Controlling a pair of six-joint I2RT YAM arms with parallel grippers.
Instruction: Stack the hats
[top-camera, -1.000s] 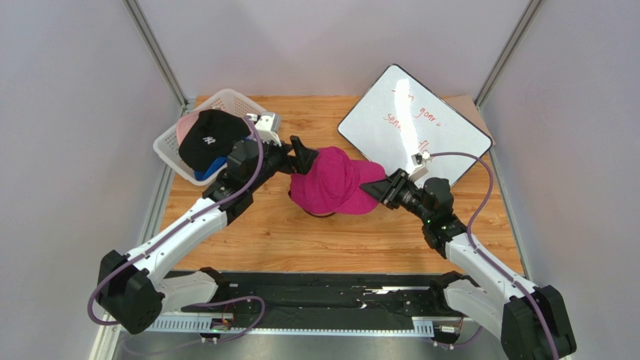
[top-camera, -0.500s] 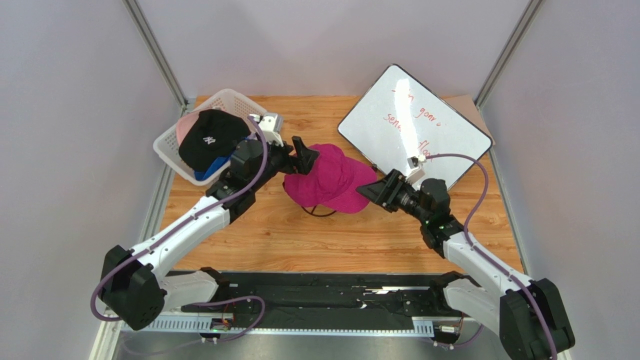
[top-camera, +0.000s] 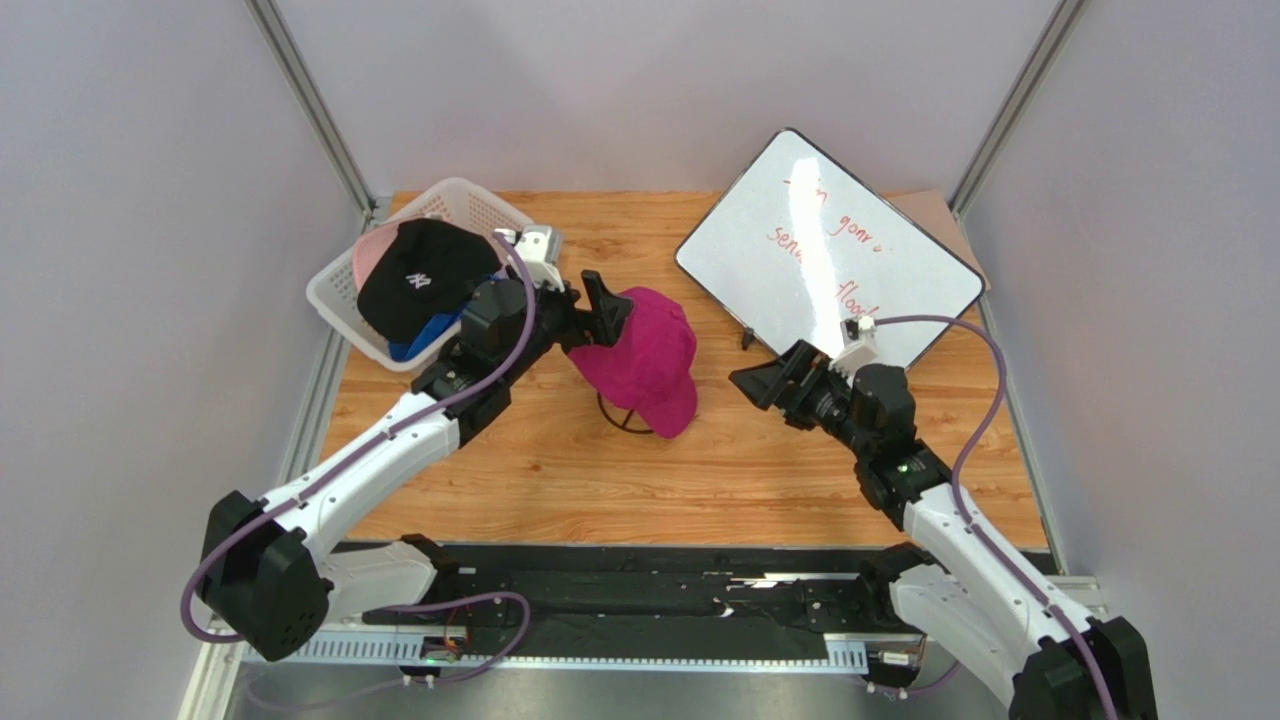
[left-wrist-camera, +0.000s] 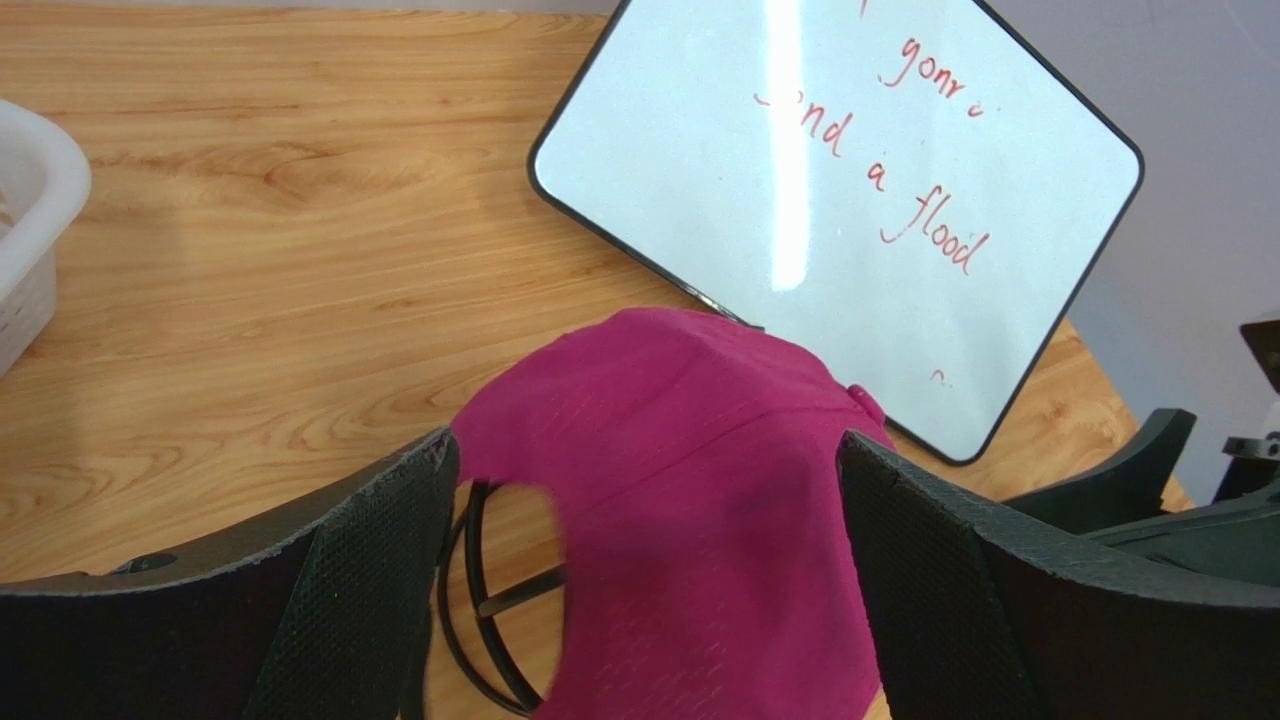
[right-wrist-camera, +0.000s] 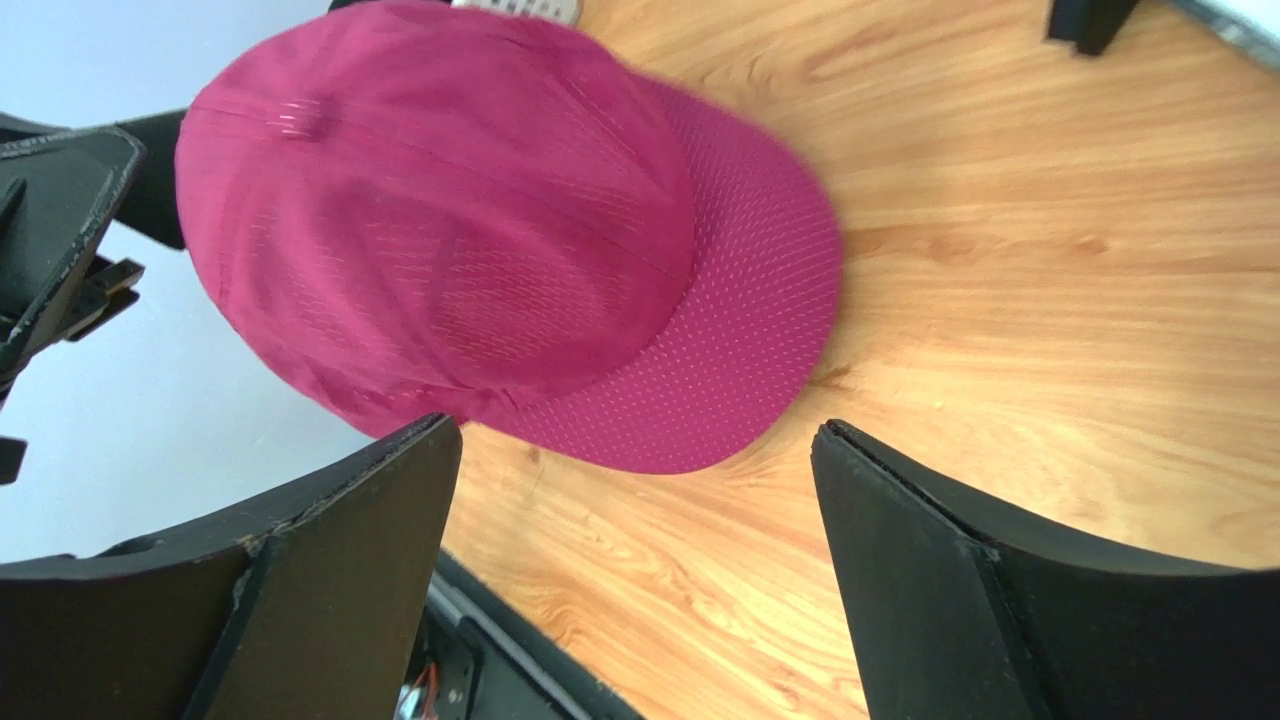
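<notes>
The magenta cap (top-camera: 643, 357) sits over the black wire stand (left-wrist-camera: 478, 600) in the middle of the desk (top-camera: 526, 465). Its long axis runs far to near, with the brim toward the near edge, slightly right. The left gripper (top-camera: 601, 311) has its jaws spread wide around the cap's rear. The right gripper (top-camera: 766, 378), jaws released, hangs apart from the brim. A whiteboard (top-camera: 827, 248) lies far right. A white basket (top-camera: 451, 198) at far left holds a black cap (top-camera: 421, 270).
</notes>
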